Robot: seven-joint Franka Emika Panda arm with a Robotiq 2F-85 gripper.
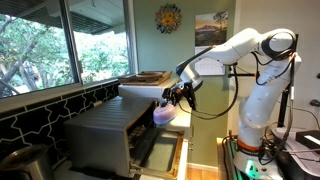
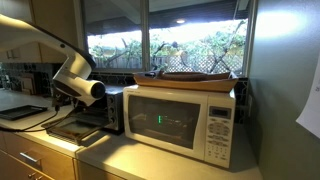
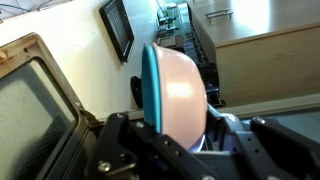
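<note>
My gripper (image 3: 190,140) is shut on a pink bowl with a teal rim (image 3: 175,88), which stands on edge between the fingers and fills the middle of the wrist view. In an exterior view the gripper (image 1: 178,97) holds the bowl (image 1: 165,115) in the air just in front of the open toaster oven (image 1: 115,130), above its lowered door (image 1: 160,150). The oven's door glass (image 3: 30,110) shows at the left of the wrist view. In an exterior view the arm (image 2: 80,85) hides the bowl and the jaws in front of the toaster oven (image 2: 105,110).
A white microwave (image 2: 180,122) stands beside the toaster oven, with a flat wooden tray (image 2: 190,78) on top. Windows run behind the counter (image 2: 150,160). A dark tray (image 2: 22,112) lies on the far counter. The robot's base (image 1: 255,130) stands by a cluttered table.
</note>
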